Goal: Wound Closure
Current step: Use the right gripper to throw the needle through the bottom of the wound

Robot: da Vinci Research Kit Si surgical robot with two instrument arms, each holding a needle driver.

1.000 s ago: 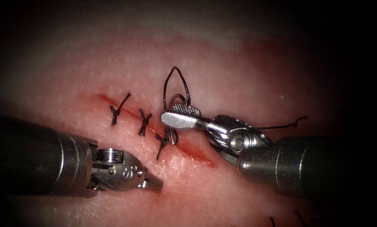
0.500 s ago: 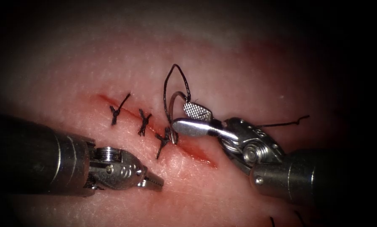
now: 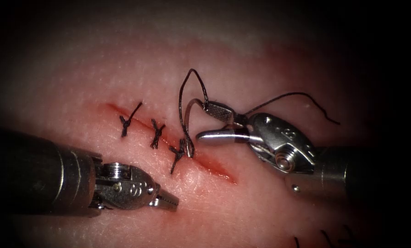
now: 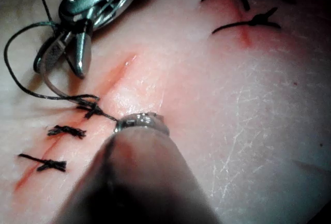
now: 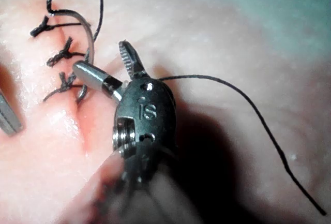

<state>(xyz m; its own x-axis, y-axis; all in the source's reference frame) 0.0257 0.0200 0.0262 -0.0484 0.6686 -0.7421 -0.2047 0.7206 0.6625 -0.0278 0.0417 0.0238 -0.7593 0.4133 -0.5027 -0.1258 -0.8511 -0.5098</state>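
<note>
Needle (image 3: 191, 106) stands in tissue (image 3: 260, 197) right of the cut (image 3: 214, 166); right claw (image 3: 205, 124) gapes beside it, left claw (image 3: 169, 202) clenched, empty.

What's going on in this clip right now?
The right tool has its jaws open around the needle, which stands in the tissue right of the cut; no grip is visible. Thread loops from the needle toward the third stitch. The left tool sits left of the cut, jaws shut, holding nothing.
</note>
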